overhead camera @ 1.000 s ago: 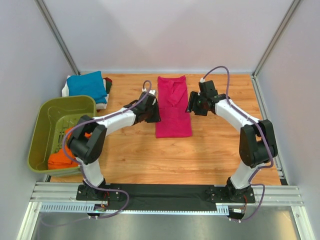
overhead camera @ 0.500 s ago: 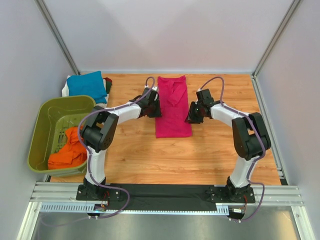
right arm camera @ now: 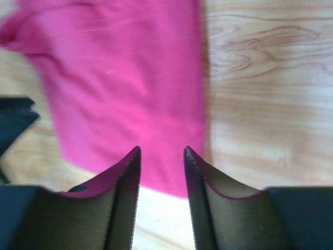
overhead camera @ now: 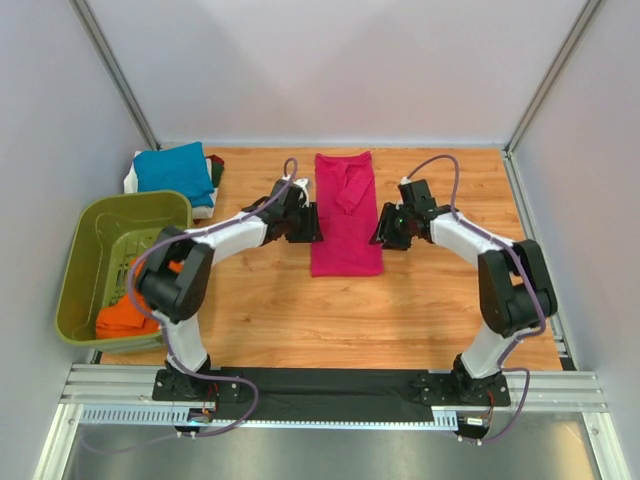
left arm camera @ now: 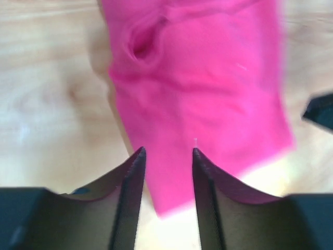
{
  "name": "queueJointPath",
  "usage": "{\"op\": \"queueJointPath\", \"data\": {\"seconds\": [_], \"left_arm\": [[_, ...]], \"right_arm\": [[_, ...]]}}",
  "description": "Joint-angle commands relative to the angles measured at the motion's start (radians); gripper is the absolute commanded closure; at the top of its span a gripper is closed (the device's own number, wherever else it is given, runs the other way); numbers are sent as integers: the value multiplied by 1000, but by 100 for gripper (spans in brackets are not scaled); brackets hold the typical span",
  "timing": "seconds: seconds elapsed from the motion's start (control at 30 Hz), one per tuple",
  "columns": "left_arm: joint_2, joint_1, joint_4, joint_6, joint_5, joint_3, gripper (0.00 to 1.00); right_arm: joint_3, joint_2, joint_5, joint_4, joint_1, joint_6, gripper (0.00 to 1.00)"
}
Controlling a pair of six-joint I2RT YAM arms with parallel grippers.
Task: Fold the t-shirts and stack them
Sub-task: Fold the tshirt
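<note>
While the pink shirt lies lengthwise away from the bases, left gripper and right gripper flank its long edges, equally near. Both jaws half-open, empty.

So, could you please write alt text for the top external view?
A magenta t-shirt, folded into a long strip, lies on the wooden table with the left tool and right tool at its side edges. At left, an olive basket holds orange shirts; a teal shirt lies folded behind it.
</note>
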Motion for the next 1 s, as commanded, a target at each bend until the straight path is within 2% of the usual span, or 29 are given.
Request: {"op": "queueJointPath", "data": {"seconds": [0.0, 0.1, 0.23, 0.33, 0.37, 0.4, 0.57, 0.77, 0.97], "left_arm": [[-231, -35, -9, 29, -8, -58, 50], [-341, -74, -6, -3, -45, -158, 49], [-421, -108, 26, -87, -66, -299, 46], [-443, -128, 70, -153, -75, -371, 31], [-444, -131, 107, -164, -77, -389, 20], [-440, -135, 116, -194, -85, -412, 16], [-404, -135, 180, -236, -109, -433, 18], [-316, -135, 184, -282, -149, -394, 37], [-253, -135, 179, -295, -178, -365, 41]], "right_arm": [[1, -170, 4, -33, 0, -15, 52], [-41, -233, -16, -56, 0, -8, 43], [-135, -263, 1, -59, 0, 0, 39], [-190, -254, -31, -49, 0, -6, 39], [-213, -251, -39, -33, 0, -6, 40], [-226, -244, -43, -24, 0, -5, 40], [-236, -209, -42, 26, 2, -3, 44], [-212, -117, -25, 68, 0, -1, 48], [-186, -53, -39, 88, 0, 6, 52]]}}
